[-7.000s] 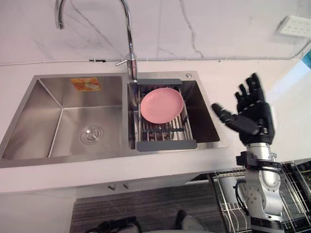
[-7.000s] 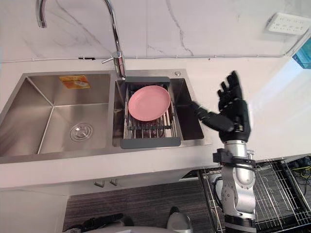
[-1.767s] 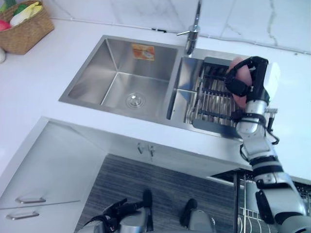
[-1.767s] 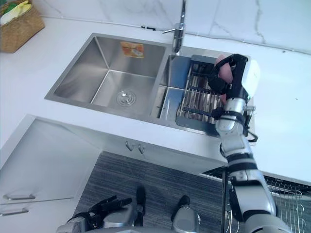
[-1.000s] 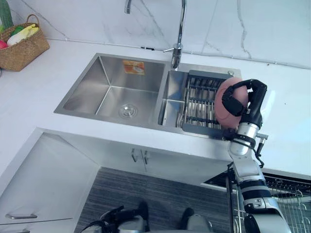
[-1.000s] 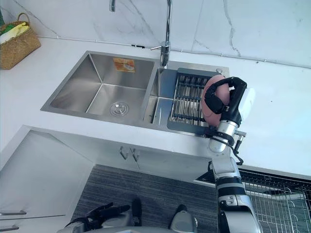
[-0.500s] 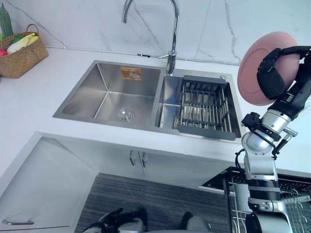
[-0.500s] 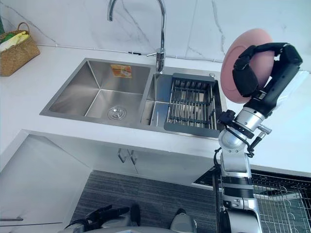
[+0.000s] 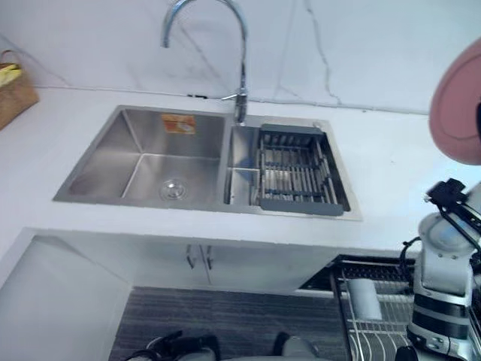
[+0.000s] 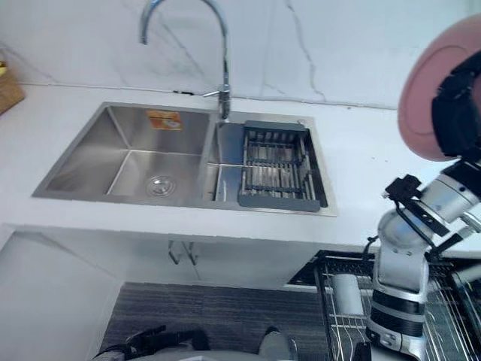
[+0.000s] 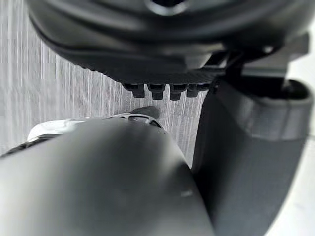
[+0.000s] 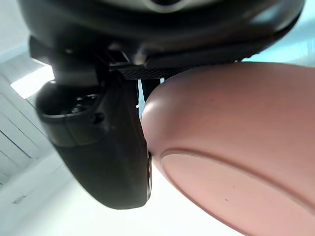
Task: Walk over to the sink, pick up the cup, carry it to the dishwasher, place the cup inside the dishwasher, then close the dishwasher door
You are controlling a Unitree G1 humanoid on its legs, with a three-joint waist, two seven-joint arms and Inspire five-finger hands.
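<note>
A pink plate (image 10: 428,98) is held up in the air at the far right, over the white counter beside the sink. My right hand (image 10: 457,101) is shut on it, dark fingers curled over its rim. In the right wrist view the plate (image 12: 236,147) fills the space next to the thumb (image 12: 108,147). The plate (image 9: 457,105) stands on edge, its underside facing the sink. My left hand (image 11: 162,91) hangs low with straight fingers and holds nothing; it shows by the dark floor (image 9: 169,344).
The steel double sink (image 9: 98,154) has a tall faucet (image 9: 240,75) and a dark drying rack (image 9: 297,169) with nothing on it. An open dishwasher's wire rack (image 9: 376,323) sticks out at the lower right, holding a pale cup (image 9: 366,298). A wicker basket (image 9: 11,94) stands at the far left.
The view has swung right, so the sink sits further left. My right hand has carried the pink plate further right and up, away from the sink rack. The left hand is unchanged.
</note>
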